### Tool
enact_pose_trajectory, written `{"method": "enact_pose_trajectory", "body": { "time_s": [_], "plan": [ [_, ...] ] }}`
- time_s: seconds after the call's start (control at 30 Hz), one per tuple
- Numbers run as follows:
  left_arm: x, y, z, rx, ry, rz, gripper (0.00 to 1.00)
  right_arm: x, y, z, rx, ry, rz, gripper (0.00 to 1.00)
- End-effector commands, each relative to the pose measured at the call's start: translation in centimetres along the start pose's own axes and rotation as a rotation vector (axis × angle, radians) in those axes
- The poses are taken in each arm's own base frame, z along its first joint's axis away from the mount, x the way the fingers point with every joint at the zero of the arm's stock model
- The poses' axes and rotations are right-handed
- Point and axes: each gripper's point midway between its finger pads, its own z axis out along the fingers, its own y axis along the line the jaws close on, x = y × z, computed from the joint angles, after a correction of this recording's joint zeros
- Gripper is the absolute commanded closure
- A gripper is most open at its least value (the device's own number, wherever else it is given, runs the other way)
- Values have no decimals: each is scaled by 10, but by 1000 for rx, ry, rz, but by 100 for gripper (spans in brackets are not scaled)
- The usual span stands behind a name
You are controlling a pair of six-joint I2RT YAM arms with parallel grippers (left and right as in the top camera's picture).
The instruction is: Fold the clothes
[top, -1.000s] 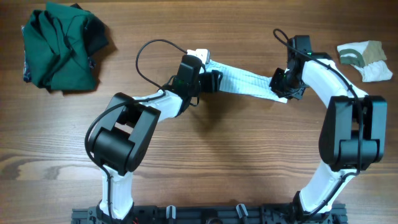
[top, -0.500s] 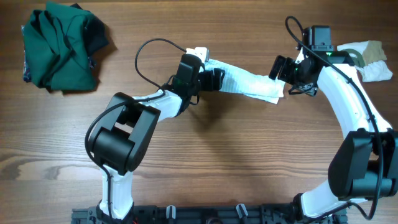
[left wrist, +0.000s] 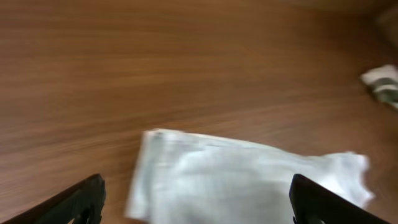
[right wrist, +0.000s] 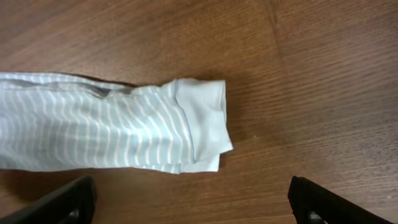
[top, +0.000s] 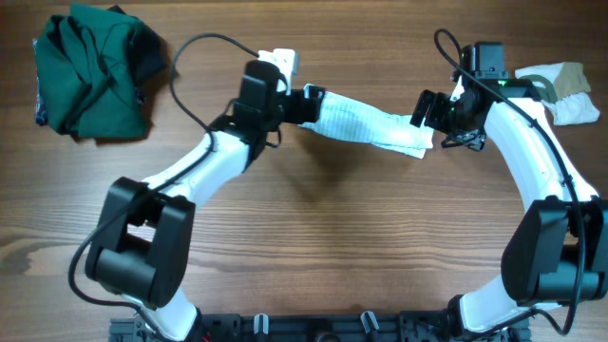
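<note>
Overhead: fixed high above, looking straight down on the wooden table [top: 313, 237], far enough back to take in both arms, the dark green garment [top: 90, 71] at far left and the white-and-olive piece [top: 560, 90] at far right. Left wrist: low and close, slanting forward over the tabletop between the left gripper's [left wrist: 199, 208] fingertips [left wrist: 84, 200], blurred, facing along the striped garment [left wrist: 242, 180] toward the white-and-olive piece [left wrist: 384, 84]. Right wrist: closer still, tilted steeply down past the right gripper [right wrist: 193, 202] onto the cuffed end of the striped garment [right wrist: 106, 130]. Shared by all three: that striped garment [top: 366, 123] on the wood.
</note>
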Motion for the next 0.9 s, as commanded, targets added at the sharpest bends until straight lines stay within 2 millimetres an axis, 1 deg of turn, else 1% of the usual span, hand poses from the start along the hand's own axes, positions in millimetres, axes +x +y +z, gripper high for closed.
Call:
{"method": "enact_pose_trajectory", "body": {
  "time_s": [0.0,0.07,0.17,0.23,0.3,0.33,0.43,0.53,0.63,0.7,0.8,0.87],
  "plan": [
    [19,30,-4,-42,92,136,6,17,-9,15,16,51,-9,0],
    [23,33,-5,-36,111,204,6,25,-9,21,7,68,-8,0],
    [18,33,-2,-32,96,250,8,30,-10,25,2,80,-6,0],
    [20,35,5,-30,90,250,9,33,-7,26,-15,91,-6,0],
    [25,37,16,-24,87,249,8,36,-1,26,-51,104,-5,0],
    [30,37,24,-14,85,252,8,36,-1,26,-55,104,-4,0],
    [31,37,32,-8,67,259,8,34,0,27,-58,97,-5,0],
    [30,32,35,9,54,266,10,33,0,27,-59,93,-5,0],
    [29,32,37,11,47,268,12,31,1,27,-62,86,-6,0],
    [34,34,40,10,58,265,12,32,1,27,-62,87,-6,0],
    [50,37,49,27,91,257,11,32,1,27,-62,87,-6,0],
    [54,38,52,31,99,251,11,32,1,27,-62,87,-6,0]
  ]
}}
